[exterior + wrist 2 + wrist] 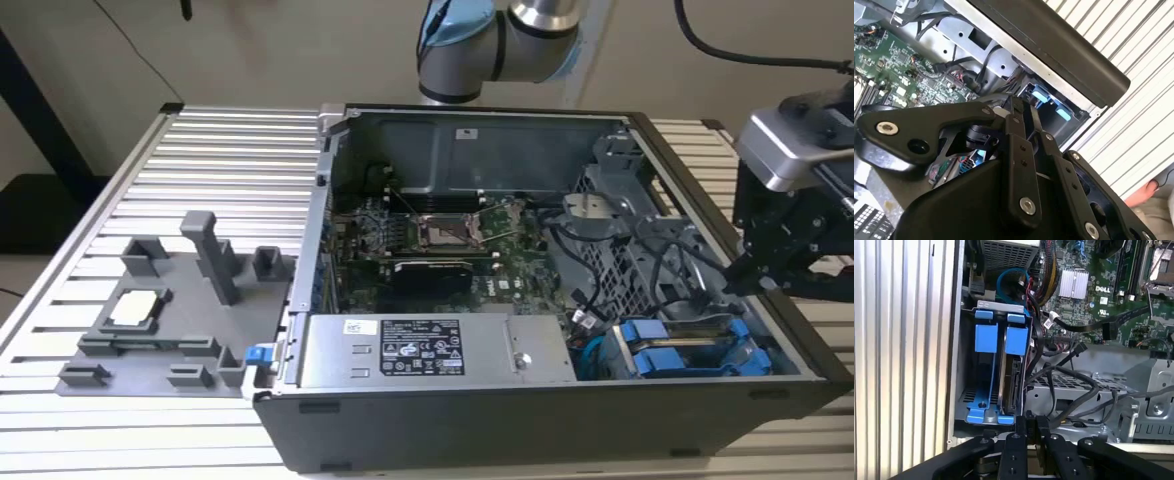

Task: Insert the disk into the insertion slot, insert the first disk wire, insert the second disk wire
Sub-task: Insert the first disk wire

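The arm (497, 45) is made of rounded silver-grey metal tubes and joints, and one joint carries a pale blue cap (438, 25). A thick black cable (707, 45) curves across toward its wrist end. At the wrist, a boxy silver-grey housing (787, 150) with a slanted top sits over a black block.

The gripper (1031, 424) is matt black all over. In both wrist views it shows flat link bars with rounded ends, overlapping one another and joined by round silver pins and small dark socket screws. In the second wrist view, one broad link (929, 132) bends like a boomerang. It has a bright ringed pin at its end and a dark hole beside that, and it lies above a smooth black body.
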